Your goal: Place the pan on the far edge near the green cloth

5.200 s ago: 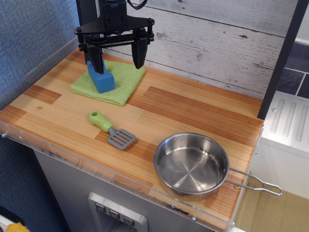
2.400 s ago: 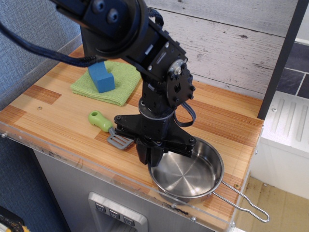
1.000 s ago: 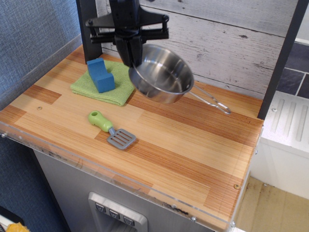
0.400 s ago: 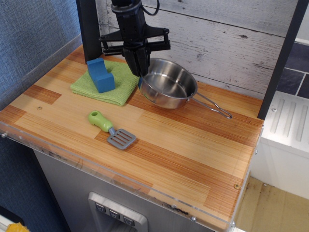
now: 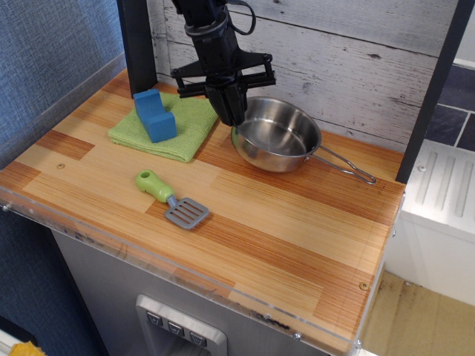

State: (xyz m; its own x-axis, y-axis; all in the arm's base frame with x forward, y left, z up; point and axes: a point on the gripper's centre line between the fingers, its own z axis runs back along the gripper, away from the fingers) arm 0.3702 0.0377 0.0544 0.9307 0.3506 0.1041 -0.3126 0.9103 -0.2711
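Observation.image view shows the striped countertop [image 5: 245, 222] first, with its far edge [image 5: 349, 137] running along the plank wall [image 5: 349, 59]. At that back strip is the pan [image 5: 276, 137], which is still held tilted, its cloth side raised off the wood, though contact under its base cannot be confirmed from this angle. Its long axis runs from the bowl toward the right of frame, where the wire-loop handle [image 5: 349, 166] ends. The green cloth [image 5: 182, 126] lies just beside the pan on the frame-left side, with 1 blue block [image 5: 155, 116] standing on it.

My gripper [image 5: 231, 117] stands nearly vertical over the pan's cloth-side rim, so the bowl lies to the frame-right of my fingertips and the cloth to the frame-left. My fingers are drawn close together at the rim and appear to pinch it; the grip is not fully visible.

I judge the placement close to complete. The coming move turns on lowering the pan flat, then parting the fingers and rising straight up, clear of the rim.

The spatula [image 5: 173, 199] lies well apart, toward the near edge.
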